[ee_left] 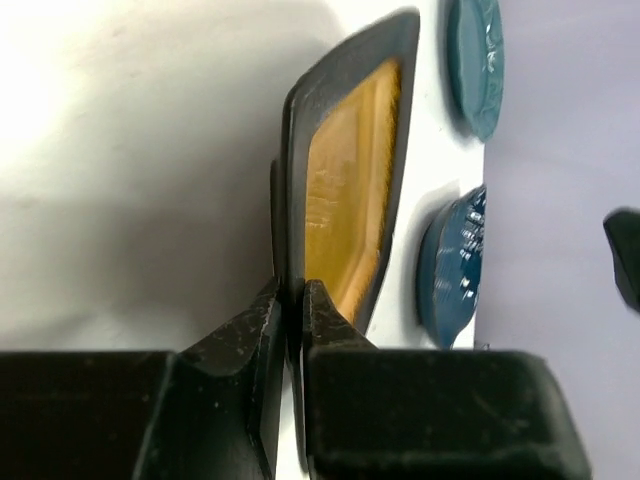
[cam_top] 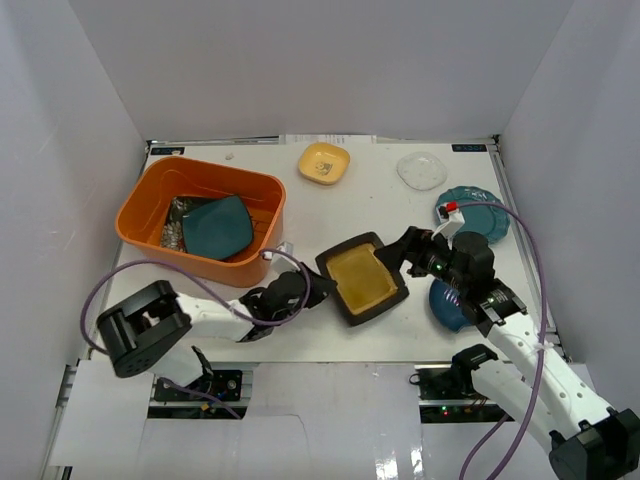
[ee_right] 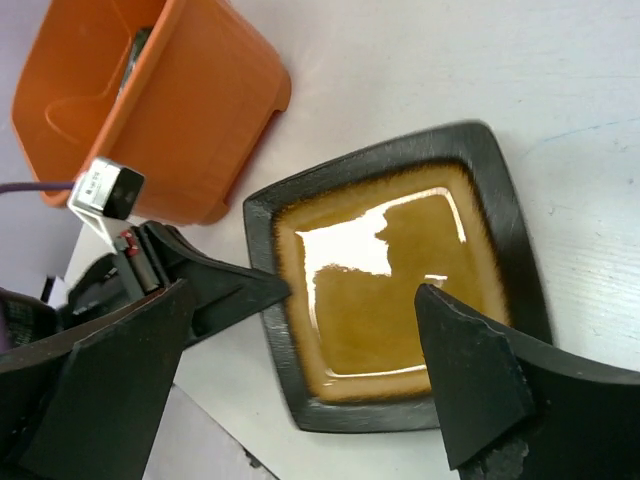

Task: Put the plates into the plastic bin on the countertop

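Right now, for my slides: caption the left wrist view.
Left gripper grips the mustard plate edge-on; teal plate, blue plate beyond.

A: Bin status?

B: Orange rectangular plastic bin (cam_top: 215, 170), rolled rim, sits far-left on the flat white countertop (cam_top: 380, 210). Two plates are inside: a teal square plate (cam_top: 218, 225) on top of a dark patterned plate (cam_top: 177, 228), which is mostly covered.

A: And outside?

B: Five. The black-rimmed mustard square plate (cam_top: 362, 280) is mid-table, near the bin's near-right corner, glossy, face up, its left rim pinched in the left gripper (ee_left: 290, 300). The small yellow square dish (cam_top: 324, 163) is at the far edge. The clear round plate (cam_top: 421, 170) is to its right. The teal scalloped round plate (cam_top: 492, 222) is by the right wall. The blue plate (cam_top: 443, 308) is just nearer, partly hidden.
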Tool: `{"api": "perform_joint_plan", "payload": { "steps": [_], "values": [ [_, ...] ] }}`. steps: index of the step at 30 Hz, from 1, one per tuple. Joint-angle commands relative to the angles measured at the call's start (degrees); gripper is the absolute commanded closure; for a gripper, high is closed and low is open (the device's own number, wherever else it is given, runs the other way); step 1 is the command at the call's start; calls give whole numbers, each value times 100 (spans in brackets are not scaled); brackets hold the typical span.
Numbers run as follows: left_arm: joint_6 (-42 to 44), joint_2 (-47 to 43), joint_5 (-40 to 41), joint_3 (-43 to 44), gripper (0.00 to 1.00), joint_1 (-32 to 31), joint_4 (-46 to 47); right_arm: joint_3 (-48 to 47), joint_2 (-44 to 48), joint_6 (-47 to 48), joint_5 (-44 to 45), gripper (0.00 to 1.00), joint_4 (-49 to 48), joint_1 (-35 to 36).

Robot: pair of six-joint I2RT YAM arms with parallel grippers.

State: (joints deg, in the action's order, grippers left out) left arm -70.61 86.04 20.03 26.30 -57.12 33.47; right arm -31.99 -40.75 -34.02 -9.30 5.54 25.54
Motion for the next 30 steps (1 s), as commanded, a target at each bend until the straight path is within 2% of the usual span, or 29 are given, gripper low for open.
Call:
{"api": "perform_joint_plan", "payload": {
  "steps": [1,3,12,18,20,23,24,26,27,29,30],
  "values": [
    [311,-1087,-157,-379,100,61,72,-53,-134,326,-774,2,-396,-93],
    [258,-1711,-411,-616,100,96,-7,61,-248,413,-1012,9,-466,-198],
    [583,-3899,-755,-662,100,193,-1079,1115,-179,300,-1997,10,-906,-831],
    [820,-4297,-1115,-249,100,219,-1264,1520,366,124,-2488,10,-932,-831],
    [864,-4332,-1220,-126,100,219,-1343,1678,480,-130,-2962,10,-1317,-823],
    [917,-4385,-1326,-3,100,210,-1519,1740,559,-438,-3122,2,-1766,-823],
    [917,-4429,-1344,24,100,219,-1589,1748,560,-508,-3139,17,-1871,-831],
    [944,-4578,-1318,111,100,219,-1782,1714,481,-701,-3183,35,-2127,-831],
    [961,-4631,-1283,164,100,210,-1870,1687,446,-763,-3209,56,-2206,-823],
    [1049,-4762,-1256,330,100,219,-2134,1600,375,-982,-3245,78,-2346,-831],
    [1197,-4789,-1187,410,94,219,-2413,1556,366,-1045,-3210,92,-2356,-831]
  ]
}}
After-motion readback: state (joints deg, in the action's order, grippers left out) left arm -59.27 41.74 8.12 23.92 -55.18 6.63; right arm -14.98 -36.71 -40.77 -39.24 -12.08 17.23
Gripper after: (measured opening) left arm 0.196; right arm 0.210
